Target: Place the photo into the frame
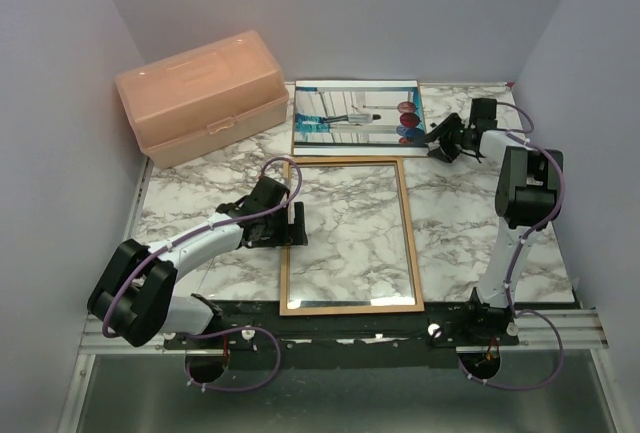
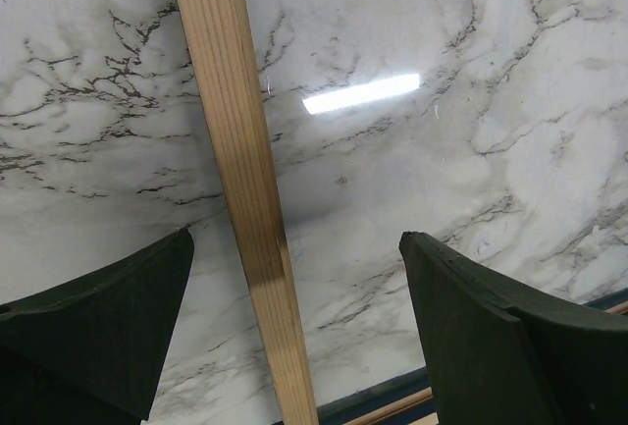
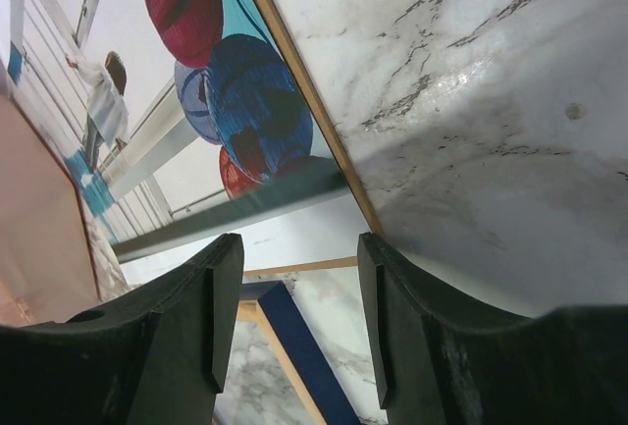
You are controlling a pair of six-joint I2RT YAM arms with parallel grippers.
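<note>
Peach plastic box (image 1: 205,96), lid closed, stands at the far left of the marble surface (image 1: 470,223). Nearer the arm bases, the left gripper (image 1: 297,223) hangs low with its jaws spread wide astride the left rail of the frame (image 1: 286,253). In the left wrist view the light wood rail runs up between the two jaws, clear of both. The frame lies flat at the middle of the surface, wood face up, marble showing through its pane. Just beyond its far rail the photo (image 1: 355,116) lies face up, its red and blue balloons toward the right. The right gripper (image 1: 443,141) sits just beside the photo's near right corner, jaws parted with nothing between them. Whether it touches the print cannot be told.
</note>
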